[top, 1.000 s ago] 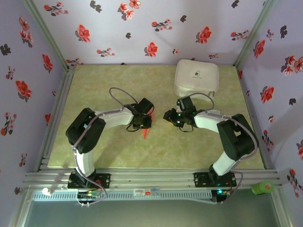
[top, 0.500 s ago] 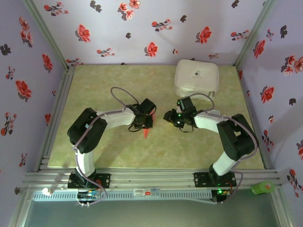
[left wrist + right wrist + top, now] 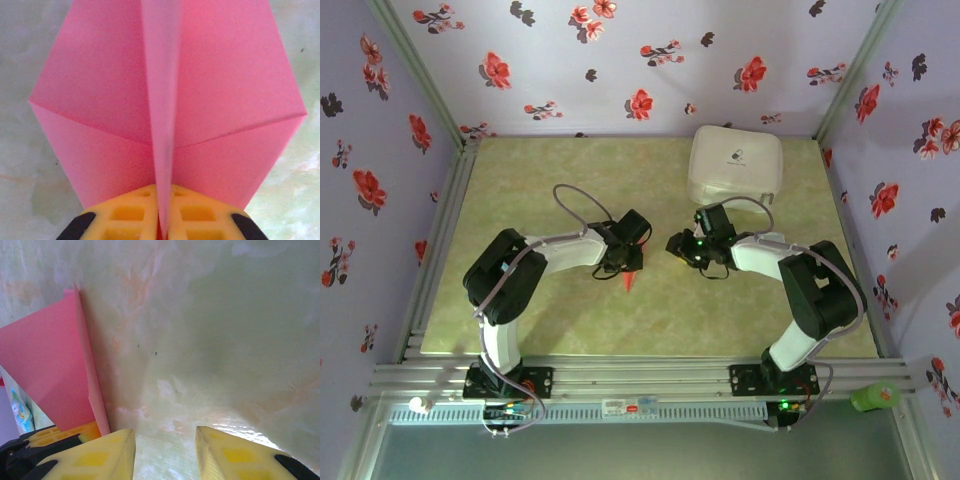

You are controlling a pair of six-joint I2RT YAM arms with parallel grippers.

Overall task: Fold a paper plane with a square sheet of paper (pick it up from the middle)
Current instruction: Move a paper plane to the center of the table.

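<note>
Left gripper (image 3: 164,212): its yellow jaws are pressed together on the centre fold of the paper plane (image 3: 105,100), near the middle of the table (image 3: 520,180). Gripping the keel seems meant to hold both halves shut while the wings fan out.
Paper plane: it is salmon-red and plain, and the wrist view shows two flat wings spread either side of a raised centre crease. From above a slim point aims at the table's near edge. Whether it rests on the tabletop cannot be told.
Right gripper (image 3: 165,455): the jaws are spread with nothing between them, low over bare tabletop just to the plane's right, seemingly placed to help with the next crease.
White case (image 3: 735,165): it sits at the far right corner, well apart from the work.
</note>
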